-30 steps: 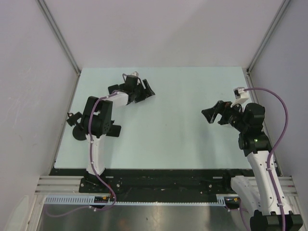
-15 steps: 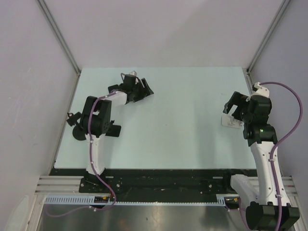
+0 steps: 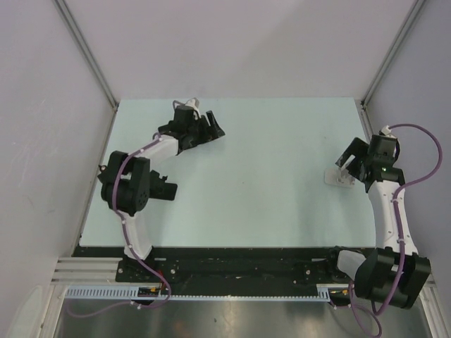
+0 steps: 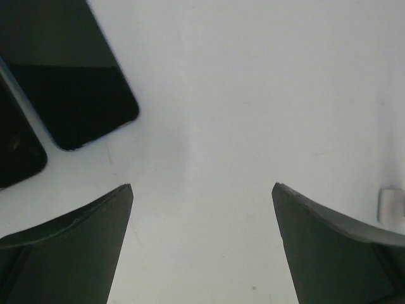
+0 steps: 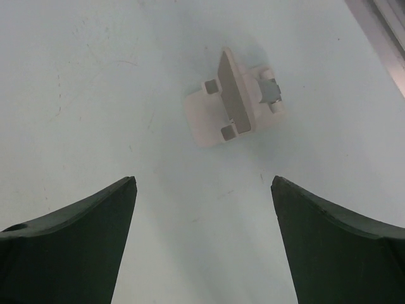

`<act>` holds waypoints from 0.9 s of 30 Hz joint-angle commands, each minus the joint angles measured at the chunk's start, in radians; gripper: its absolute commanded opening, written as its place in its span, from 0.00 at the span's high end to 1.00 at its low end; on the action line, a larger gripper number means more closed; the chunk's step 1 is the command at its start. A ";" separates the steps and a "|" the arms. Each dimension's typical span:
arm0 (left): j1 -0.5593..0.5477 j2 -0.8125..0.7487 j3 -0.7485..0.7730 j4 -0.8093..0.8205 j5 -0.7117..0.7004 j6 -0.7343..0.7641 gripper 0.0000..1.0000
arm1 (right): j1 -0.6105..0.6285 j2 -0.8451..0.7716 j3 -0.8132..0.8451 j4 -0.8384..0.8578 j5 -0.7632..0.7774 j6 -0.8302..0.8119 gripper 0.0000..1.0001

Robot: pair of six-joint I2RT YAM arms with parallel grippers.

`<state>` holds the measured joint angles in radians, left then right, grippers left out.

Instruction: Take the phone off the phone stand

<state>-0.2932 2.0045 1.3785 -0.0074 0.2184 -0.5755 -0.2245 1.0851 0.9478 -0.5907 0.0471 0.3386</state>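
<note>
Since half a second ago the left arm [image 3: 134, 190] has swung its elbow out toward the left edge of the surface [image 3: 246, 204], while the right arm [image 3: 389, 208] has straightened along the right edge. We see the phone [image 4: 69, 76], dark and flat, lying on the surface at the far left, just beyond the left fingers [image 4: 69, 247]. Those fingers are spread wide and grip nothing. Another dark slab [image 4: 16, 149] lies just beside the phone. Well apart from it, near the right edge, the white phone stand [image 3: 340, 177] sits on the surface just ahead of the right fingers [image 5: 69, 240], likewise wide apart and holding nothing.
</note>
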 commanded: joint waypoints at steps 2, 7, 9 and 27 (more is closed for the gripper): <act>-0.075 -0.286 -0.120 0.015 0.030 0.150 0.00 | -0.056 0.070 0.040 0.057 -0.081 0.085 0.10; -0.103 -0.502 -0.263 -0.044 0.081 0.284 0.00 | -0.085 0.142 0.039 0.110 -0.113 0.109 0.15; -0.103 -0.570 -0.295 -0.081 0.099 0.319 0.00 | -0.093 0.179 0.039 0.132 -0.116 0.108 0.18; -0.175 -0.760 -0.395 -0.215 0.041 0.568 0.00 | -0.082 0.273 0.020 0.206 -0.084 0.063 0.88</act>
<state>-0.4339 1.2869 0.9714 -0.2111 0.2718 -0.1020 -0.3351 1.3823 0.9485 -0.4294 -0.0334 0.4210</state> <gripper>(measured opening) 0.996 0.209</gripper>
